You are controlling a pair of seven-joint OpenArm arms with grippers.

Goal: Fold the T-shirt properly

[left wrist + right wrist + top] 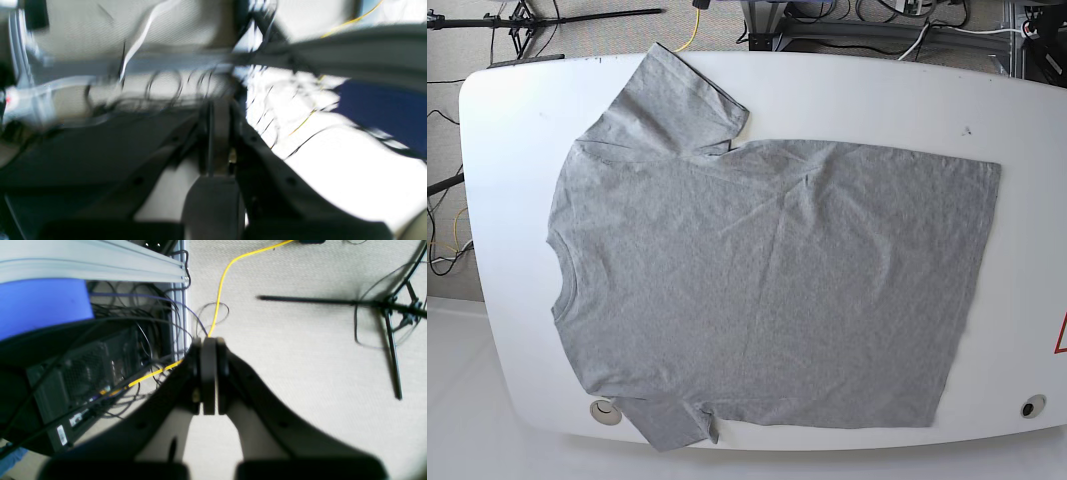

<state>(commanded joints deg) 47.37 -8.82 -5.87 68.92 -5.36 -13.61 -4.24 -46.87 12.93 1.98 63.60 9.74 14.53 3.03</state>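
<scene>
A yellow cable (219, 293) trails across the pale floor (283, 373).

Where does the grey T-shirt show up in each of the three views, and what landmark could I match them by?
Left wrist: not in it.
Right wrist: not in it.
Base: the T-shirt fills the middle, collar toward the left edge.
Shared landmark: a yellow cable, upper middle in the right wrist view, top edge in base, upper right in the left wrist view, though possibly not the same stretch.

Your left gripper (217, 103) shows black, tapering fingers with round dark spots. Your right gripper (211, 341) looks likewise black and tapered.
</scene>
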